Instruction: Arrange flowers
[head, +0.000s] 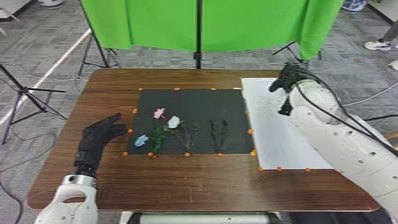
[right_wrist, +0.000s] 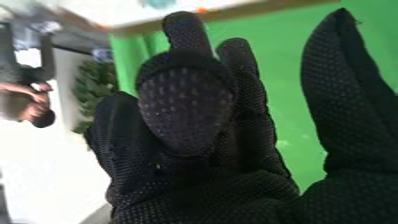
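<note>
On a black mat (head: 202, 96) lie a pink flower (head: 159, 113), a white flower (head: 173, 122) and a blue flower (head: 140, 141). Green stems (head: 158, 139) and thin leafy sprigs (head: 218, 134) are spread below and beside them. My right hand (head: 290, 80) is over the far part of the white sheet (head: 282, 145), apart from the flowers. In the right wrist view the same hand (right_wrist: 204, 185) has loosely bent fingers, the thumb spread away, and nothing held. My left hand (head: 99, 135) is open just left of the mat.
Orange tape pieces (head: 177, 89) mark the edges of the mat and sheet on the brown table (head: 187, 185). A green cloth (head: 155, 25) hangs behind the table, with stands around it. A blurred turquoise patch (right_wrist: 160, 2) shows on a white surface in the right wrist view.
</note>
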